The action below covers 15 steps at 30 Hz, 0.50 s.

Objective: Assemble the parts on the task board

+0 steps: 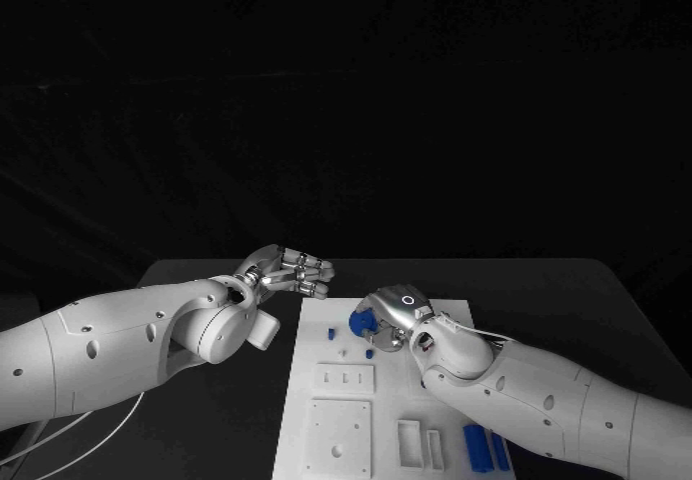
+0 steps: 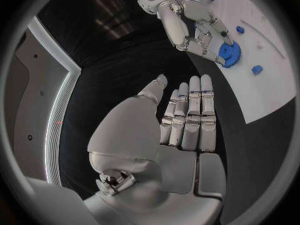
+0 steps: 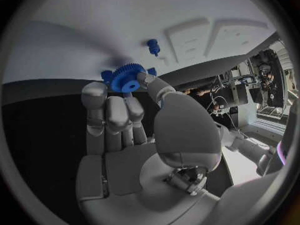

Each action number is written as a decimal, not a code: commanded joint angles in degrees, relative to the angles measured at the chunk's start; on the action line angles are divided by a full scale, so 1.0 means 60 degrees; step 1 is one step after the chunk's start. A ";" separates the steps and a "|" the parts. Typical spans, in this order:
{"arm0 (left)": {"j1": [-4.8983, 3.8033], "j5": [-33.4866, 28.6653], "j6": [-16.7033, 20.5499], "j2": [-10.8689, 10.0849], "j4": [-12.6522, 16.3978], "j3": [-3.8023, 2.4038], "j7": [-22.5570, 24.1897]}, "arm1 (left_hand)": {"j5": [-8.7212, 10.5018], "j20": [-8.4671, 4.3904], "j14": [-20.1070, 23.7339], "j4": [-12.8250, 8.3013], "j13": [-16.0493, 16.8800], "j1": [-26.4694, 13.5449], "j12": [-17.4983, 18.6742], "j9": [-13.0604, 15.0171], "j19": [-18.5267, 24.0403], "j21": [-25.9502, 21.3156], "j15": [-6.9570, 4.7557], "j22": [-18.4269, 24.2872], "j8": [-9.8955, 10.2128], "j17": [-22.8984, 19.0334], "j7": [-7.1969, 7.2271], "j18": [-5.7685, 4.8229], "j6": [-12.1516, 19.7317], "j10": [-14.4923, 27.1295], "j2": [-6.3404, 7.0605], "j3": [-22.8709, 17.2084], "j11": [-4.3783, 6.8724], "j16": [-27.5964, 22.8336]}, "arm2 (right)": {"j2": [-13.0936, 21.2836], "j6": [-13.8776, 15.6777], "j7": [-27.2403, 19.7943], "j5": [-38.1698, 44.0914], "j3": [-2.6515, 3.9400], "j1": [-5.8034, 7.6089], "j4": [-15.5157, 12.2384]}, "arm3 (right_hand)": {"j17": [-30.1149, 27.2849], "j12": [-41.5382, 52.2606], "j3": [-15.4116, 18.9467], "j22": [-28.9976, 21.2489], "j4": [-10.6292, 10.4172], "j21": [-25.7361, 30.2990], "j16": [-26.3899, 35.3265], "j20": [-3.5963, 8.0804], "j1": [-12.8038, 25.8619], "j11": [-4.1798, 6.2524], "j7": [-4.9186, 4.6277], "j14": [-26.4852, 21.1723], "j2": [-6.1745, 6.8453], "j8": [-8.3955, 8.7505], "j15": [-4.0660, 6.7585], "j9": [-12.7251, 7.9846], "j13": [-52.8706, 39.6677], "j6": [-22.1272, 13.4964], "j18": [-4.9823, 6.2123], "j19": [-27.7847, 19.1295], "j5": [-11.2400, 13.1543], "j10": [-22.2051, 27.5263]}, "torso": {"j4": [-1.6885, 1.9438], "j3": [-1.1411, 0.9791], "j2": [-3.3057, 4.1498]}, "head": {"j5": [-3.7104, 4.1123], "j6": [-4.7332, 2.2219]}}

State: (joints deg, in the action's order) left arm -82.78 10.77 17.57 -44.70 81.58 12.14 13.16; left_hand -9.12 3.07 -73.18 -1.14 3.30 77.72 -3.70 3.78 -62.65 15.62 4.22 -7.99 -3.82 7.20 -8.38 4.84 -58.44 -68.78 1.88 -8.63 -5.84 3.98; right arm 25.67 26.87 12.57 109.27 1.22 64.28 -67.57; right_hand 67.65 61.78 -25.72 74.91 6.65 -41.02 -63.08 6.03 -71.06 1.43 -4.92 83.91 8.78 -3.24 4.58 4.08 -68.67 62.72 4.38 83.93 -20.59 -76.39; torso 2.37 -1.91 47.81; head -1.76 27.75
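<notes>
The white task board (image 1: pixel 447 400) lies in the middle of the black table. My right hand (image 1: pixel 397 308) hovers over the middle of the board's far edge and pinches a blue gear (image 1: pixel 361 322) at its fingertips. The right wrist view shows the gear (image 3: pixel 128 78) held between thumb and fingers just above the board (image 3: pixel 94 25), with a small blue peg (image 3: pixel 153 46) standing beyond it. My left hand (image 1: pixel 289 272) hangs off the board's far left, fingers straight and together, holding nothing (image 2: pixel 187 120). From the left wrist I see the right hand (image 2: pixel 197 27) with the gear (image 2: pixel 229 53).
Two small blue parts (image 1: pixel 335 333) (image 1: pixel 371 352) sit on the board near the gear. Two blue pins (image 1: pixel 473 445) (image 1: pixel 499 450) lie at the board's near right. Square recessed plates (image 1: pixel 346 380) and slots (image 1: pixel 418 440) fill the near half. Black table surrounds the board.
</notes>
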 commanded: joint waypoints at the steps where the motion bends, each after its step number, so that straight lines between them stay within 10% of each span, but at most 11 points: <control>1: -0.0010 0.0020 -0.0100 0.0033 0.0009 -0.0007 0.0073 | -0.0057 0.0059 0.0061 -0.0019 0.0015 -0.0081 0.0041 0.0001 0.0004 0.0014 0.0025 0.0010 0.0016 0.0011 0.0024 -0.0046 0.0073 0.0058 -0.0016 0.0014 -0.0012 -0.0016 | -0.0064 -0.0071 -0.0107 0.0097 -0.0005 -0.0004 0.0059 | -0.0015 -0.0058 -0.0060 0.0843 0.0010 0.0011 0.0045 0.0039 0.0023 0.0032 0.0250 0.0011 0.0070 -0.0059 0.0073 -0.0002 0.0011 0.1346 -0.0168 0.0368 0.0065 0.0032 | -0.0008 0.0000 -0.0006 | -0.0023 0.0012; 15: -0.0011 0.0020 -0.0113 0.0062 -0.0001 -0.0007 0.0065 | -0.0058 0.0060 0.0064 -0.0028 0.0015 -0.0104 0.0041 0.0001 0.0005 0.0020 0.0028 0.0020 0.0016 0.0008 0.0022 -0.0045 0.0074 0.0055 -0.0027 0.0009 -0.0013 -0.0016 | -0.0180 -0.0265 -0.0175 -0.0001 -0.0046 -0.0004 0.0312 | -0.0103 -0.0201 -0.0021 0.0809 -0.0019 0.0174 0.0151 0.0025 0.0048 -0.0001 0.0203 -0.0007 0.0073 -0.0056 0.0059 -0.0026 0.0135 0.1154 -0.0157 0.0343 0.0221 0.0120 | -0.0017 -0.0007 -0.0008 | -0.0092 0.0039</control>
State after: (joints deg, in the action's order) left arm -82.79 10.77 17.55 -44.46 81.49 12.13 13.16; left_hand -9.12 3.07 -73.18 -1.14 3.30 77.71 -3.70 3.78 -62.65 15.62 4.22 -7.92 -3.82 7.20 -8.38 4.84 -58.44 -68.78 1.88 -8.63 -5.84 3.98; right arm 24.68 26.25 12.11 109.13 0.98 64.28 -65.79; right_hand 67.07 60.76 -25.71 74.90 6.64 -40.13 -62.52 6.03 -71.06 1.42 -4.92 83.91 8.78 -3.45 4.57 3.96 -67.88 62.72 4.38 83.94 -19.47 -75.95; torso 2.28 -1.97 47.75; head -2.27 28.01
